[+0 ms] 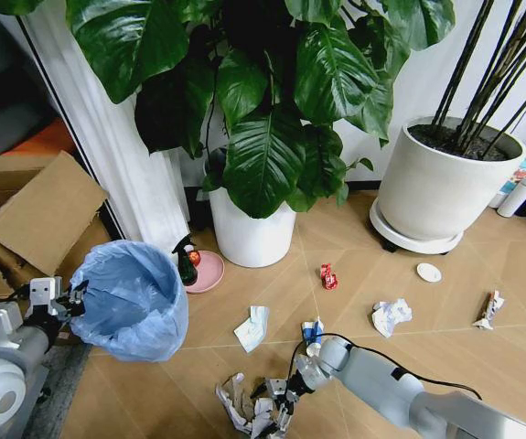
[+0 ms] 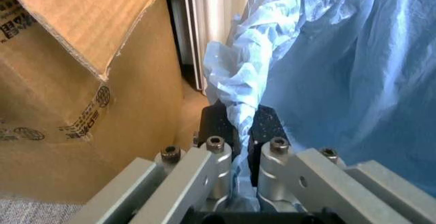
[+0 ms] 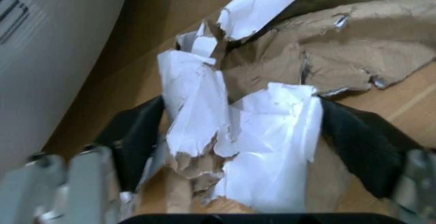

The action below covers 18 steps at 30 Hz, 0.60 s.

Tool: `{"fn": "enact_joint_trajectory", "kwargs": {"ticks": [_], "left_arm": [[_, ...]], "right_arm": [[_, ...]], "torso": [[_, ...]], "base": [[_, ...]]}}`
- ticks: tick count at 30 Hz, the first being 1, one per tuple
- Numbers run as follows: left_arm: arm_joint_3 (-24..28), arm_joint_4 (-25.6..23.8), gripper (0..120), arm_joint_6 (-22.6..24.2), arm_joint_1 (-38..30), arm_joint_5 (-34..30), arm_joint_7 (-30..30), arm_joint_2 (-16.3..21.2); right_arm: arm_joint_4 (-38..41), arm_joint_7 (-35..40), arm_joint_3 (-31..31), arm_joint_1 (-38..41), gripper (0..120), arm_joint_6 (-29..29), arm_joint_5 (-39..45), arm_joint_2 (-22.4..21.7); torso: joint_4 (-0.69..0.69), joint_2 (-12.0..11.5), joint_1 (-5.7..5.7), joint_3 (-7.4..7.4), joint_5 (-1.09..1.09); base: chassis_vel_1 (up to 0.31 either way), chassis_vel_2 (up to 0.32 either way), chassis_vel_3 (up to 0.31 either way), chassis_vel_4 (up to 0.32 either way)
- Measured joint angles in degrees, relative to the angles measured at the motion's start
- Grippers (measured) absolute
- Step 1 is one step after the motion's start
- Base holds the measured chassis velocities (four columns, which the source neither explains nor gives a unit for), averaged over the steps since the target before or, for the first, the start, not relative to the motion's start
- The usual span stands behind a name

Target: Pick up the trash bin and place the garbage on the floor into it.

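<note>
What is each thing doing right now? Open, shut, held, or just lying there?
trash bin: upright, open, gripped at its bag rim.
left gripper: shut on the bin's blue bag.
right gripper: open around a torn paper wad on the floor.
red wrapper: lying loose.
white disc: lying flat.
cardboard box: flaps open.

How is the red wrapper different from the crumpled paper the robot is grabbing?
The red wrapper is small and bright red; the crumpled paper is bigger, white and brown. The red wrapper lies alone near the white plant pot; the crumpled paper sits between the fingers of the right end effector, which straddle it. Both lie on the floor.
</note>
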Motion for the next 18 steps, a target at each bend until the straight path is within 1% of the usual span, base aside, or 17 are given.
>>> {"fn": "enact_joint_trajectory", "kwargs": {"ticks": [1, 2, 4, 5, 6, 11, 12, 15, 16, 17, 18], "left_arm": [[-0.03, 0.03, 0, 0.0, 0.01, -0.03, 0.0, 0.06], [-0.03, 0.03, 0, 0.0, 0.01, -0.03, 0.0, 0.06], [-0.04, 0.19, 0, 0.0, -0.05, -0.05, 0.0, 0.14], [-0.02, 0.26, 0, 0.0, -0.14, -0.05, 0.01, 0.14], [-0.02, 0.26, 0, 0.0, -0.14, -0.05, 0.01, 0.14], [0.27, 0.47, 0, 0.0, -0.41, -0.03, 0.01, 0.13], [0.27, 0.47, 0, 0.0, -0.41, -0.03, 0.01, 0.13], [0.28, 0.58, 0, 0.0, -0.24, 0.07, 0.01, 0.13], [0.28, 0.58, 0, 0.0, -0.24, 0.07, 0.01, 0.13], [0.28, 0.58, 0, -0.01, -0.01, 0.15, 0.02, 0.13], [0.28, 0.58, 0, -0.01, -0.01, 0.15, 0.02, 0.13]], "right_arm": [[-0.08, 0.0, 0.16, 0.09, 71, -0.07, -0.01, 0.0], [-0.08, 0.0, 0.16, 0.09, 71, -0.07, -0.01, 0.0], [-0.08, 0.03, 0.53, 0.13, 59, -0.28, 0.03, -0.14], [-0.03, 0.1, 0.81, 0.14, 55, -0.35, 0.14, -0.2], [-0.03, 0.1, 0.81, 0.14, 55, -0.35, 0.14, -0.2], [0.2, 0.91, 1.79, -0.27, 34, -0.37, 0.65, -0.23], [0.2, 0.91, 1.79, -0.27, 34, -0.37, 0.65, -0.23], [0.14, 1.28, 3.29, -0.39, 19, -0.32, 0.76, -0.02], [0.14, 1.28, 3.29, -0.39, 19, -0.32, 0.76, -0.02], [0.13, 1.37, 4.33, -0.4, 14, -0.31, 0.88, 0.07], [0.13, 1.37, 4.33, -0.4, 14, -0.31, 0.88, 0.07]], "torso": [[0.0, 0.0, 0.0, 0.0, 0.0], [0.0, 0.0, 0.0, 0.0, 0.0], [0.0, 0.0, 0.0, 0.0, 0.01], [0.0, 0.0, 0.0, 0.0, 0.0], [0.0, 0.0, 0.0, 0.0, 0.0], [-0.01, 0.0, 0.0, 0.0, 0.01], [-0.01, 0.0, 0.0, 0.0, 0.01], [0.0, 0.0, 0.0, 0.0, 0.01], [0.0, 0.0, 0.0, 0.0, 0.01], [0.0, 0.0, 0.0, 0.0, 0.01], [0.0, 0.0, 0.0, 0.0, 0.01]], "base": [[0.0, 0.0, 0.0, 0.0], [0.0, 0.0, 0.0, 0.0], [0.0, 0.0, 0.0, 0.0], [0.0, 0.0, 0.0, 0.0], [0.0, 0.0, 0.0, 0.0], [0.0, 0.0, 0.0, 0.0], [0.0, 0.0, 0.0, 0.0], [0.0, 0.0, 0.0, 0.0], [0.0, 0.0, 0.0, 0.0], [0.0, 0.0, 0.0, 0.0], [0.0, 0.0, 0.0, 0.0]]}}
